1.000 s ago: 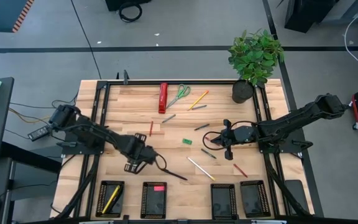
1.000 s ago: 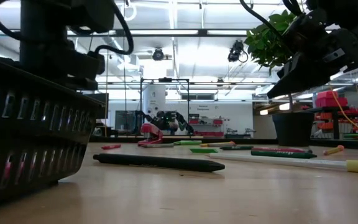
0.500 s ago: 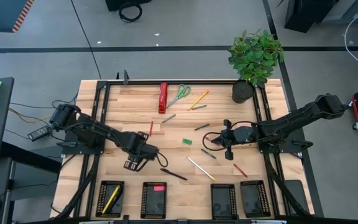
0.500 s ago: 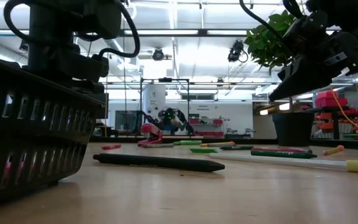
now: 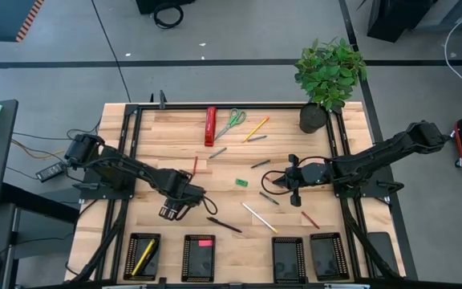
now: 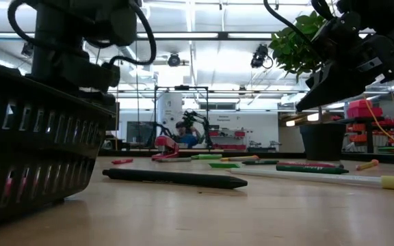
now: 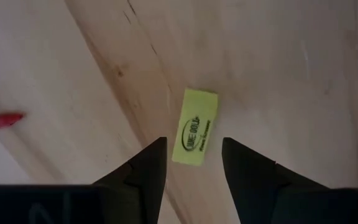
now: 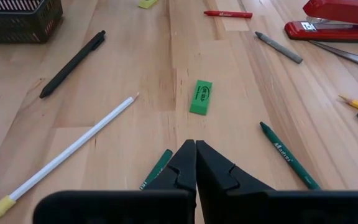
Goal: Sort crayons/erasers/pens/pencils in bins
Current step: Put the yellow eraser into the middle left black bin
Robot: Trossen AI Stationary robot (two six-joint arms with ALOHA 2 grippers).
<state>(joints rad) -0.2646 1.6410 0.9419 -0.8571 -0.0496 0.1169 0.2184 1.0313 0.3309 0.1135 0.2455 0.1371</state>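
Fingers [image 7: 143, 171] of the left gripper [image 7: 193, 163] stand apart, pointing down at a yellow eraser [image 7: 195, 127] that lies flat on the pale wooden table [image 7: 278, 74] just beyond their tips: a small bright rectangular block with a dark oval logo and print on its top face, set slightly askew to the wood grain. A red crayon [image 7: 0, 122] tip shows off to one side. From above, the left gripper [image 5: 172, 210] hangs over the table's left half, near the black pen [image 5: 224, 225] and above the row of four bins [image 5: 200, 258] along the front edge; one bin holds a yellow stick, the next a pink eraser [image 5: 204, 242]. The right gripper [image 8: 194, 155], fingers pressed together with nothing between them, sits at the table's right side facing a green eraser [image 8: 201, 97], a white pencil [image 8: 67, 161] and green crayons [image 8: 288, 156].
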